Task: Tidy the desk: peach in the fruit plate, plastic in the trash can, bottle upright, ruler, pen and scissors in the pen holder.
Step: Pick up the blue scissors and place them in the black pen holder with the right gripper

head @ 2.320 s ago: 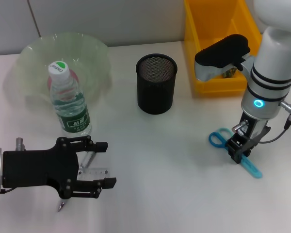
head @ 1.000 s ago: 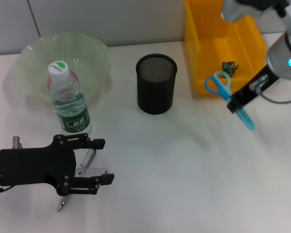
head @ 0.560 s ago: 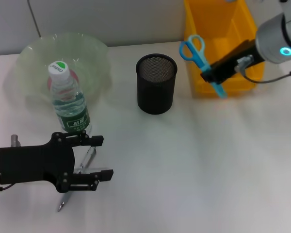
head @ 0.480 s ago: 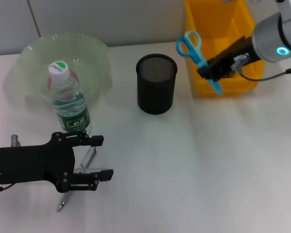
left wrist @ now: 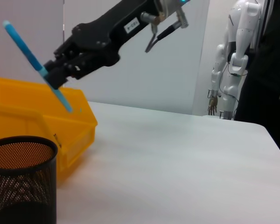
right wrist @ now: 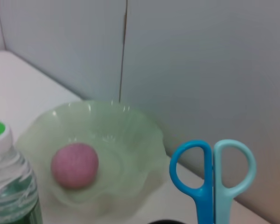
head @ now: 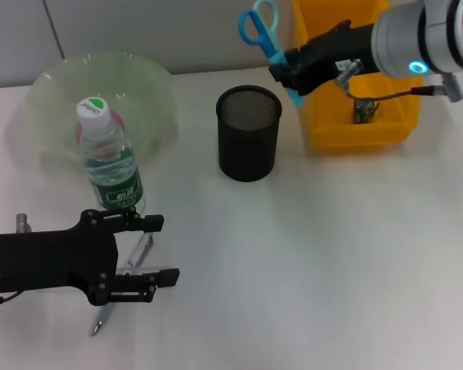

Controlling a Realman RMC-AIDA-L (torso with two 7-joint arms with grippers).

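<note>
My right gripper (head: 288, 75) is shut on the blue scissors (head: 264, 32), held tilted with handles up, just above and to the right of the black mesh pen holder (head: 248, 132). The wrist views show the scissors (right wrist: 212, 179) and pen holder (left wrist: 21, 182) too. The bottle (head: 108, 158) stands upright in front of the green fruit plate (head: 139, 77). The pink peach (right wrist: 74, 165) lies in the fruit plate (right wrist: 130, 135). My left gripper (head: 160, 249) is open low over the pen (head: 142, 248) and clear ruler (head: 150, 272). Crumpled plastic (head: 363, 108) lies in the yellow trash can (head: 332, 131).
The yellow trash can (left wrist: 37, 126) stands close to the pen holder's right side. A grey wall runs along the table's back edge. Bare white tabletop (head: 332, 254) spreads across the middle and front right.
My right gripper has lifted the scissors off the table at the right and carried them up and left, past the trash can, to above the pen holder. The left gripper barely moved.
</note>
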